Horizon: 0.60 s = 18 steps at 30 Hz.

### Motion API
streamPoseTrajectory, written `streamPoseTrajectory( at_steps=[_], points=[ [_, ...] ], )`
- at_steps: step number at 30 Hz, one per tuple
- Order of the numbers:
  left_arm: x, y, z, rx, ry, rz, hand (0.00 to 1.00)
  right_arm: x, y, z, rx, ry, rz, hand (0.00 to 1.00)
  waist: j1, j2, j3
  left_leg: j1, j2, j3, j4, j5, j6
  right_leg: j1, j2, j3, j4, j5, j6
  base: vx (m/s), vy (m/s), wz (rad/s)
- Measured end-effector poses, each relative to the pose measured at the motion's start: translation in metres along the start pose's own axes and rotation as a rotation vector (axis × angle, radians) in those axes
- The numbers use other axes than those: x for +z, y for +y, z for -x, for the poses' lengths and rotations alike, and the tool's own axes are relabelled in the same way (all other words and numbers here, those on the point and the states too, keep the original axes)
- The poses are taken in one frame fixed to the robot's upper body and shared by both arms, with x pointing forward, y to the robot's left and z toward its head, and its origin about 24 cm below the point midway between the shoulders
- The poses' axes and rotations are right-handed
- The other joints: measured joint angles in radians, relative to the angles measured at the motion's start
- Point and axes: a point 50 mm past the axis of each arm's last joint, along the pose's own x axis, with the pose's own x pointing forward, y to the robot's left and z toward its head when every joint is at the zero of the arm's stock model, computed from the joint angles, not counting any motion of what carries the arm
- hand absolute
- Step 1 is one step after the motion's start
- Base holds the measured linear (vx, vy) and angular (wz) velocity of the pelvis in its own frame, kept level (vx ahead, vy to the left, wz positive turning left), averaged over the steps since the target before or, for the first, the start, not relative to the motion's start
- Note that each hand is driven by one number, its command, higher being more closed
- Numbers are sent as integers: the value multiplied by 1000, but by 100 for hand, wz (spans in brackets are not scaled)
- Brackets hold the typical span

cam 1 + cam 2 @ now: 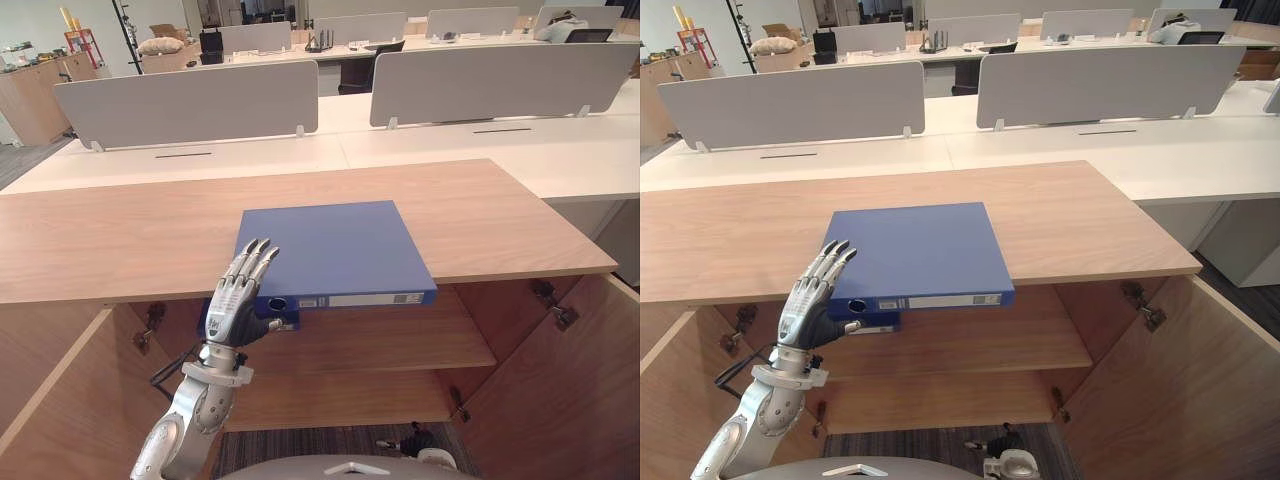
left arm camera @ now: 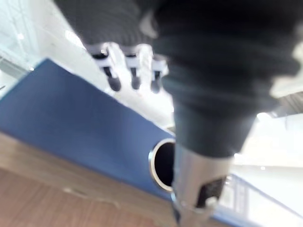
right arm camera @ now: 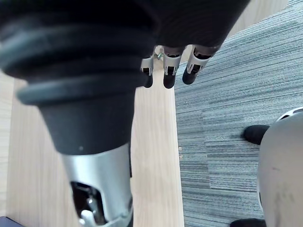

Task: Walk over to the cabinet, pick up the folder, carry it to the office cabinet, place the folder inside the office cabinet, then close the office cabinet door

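You have the blue folder (image 1: 330,250) lying flat on the cabinet top (image 1: 120,235), your left hand (image 1: 232,300) open, fingers straight at its near corner, your right hand (image 3: 170,66) relaxed and empty.

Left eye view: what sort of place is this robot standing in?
Most likely an open-plan office: rows of white desks with grey divider screens, a wooden cabinet in front, and a blue folder lying on it.
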Motion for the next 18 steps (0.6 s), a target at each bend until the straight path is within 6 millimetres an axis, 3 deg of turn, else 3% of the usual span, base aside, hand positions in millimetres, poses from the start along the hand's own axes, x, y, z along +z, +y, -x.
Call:
streamPoseTrajectory(
  at_steps=[18],
  points=[
    [-2, 4, -14, 7, -57, -151, 0, 1, -2, -1, -4, 3, -25, 0, -16, -1, 0, 0, 0, 2, 0, -1, 0, 0, 0, 2, -2, 1, -1, 0, 0, 0]
  ],
)
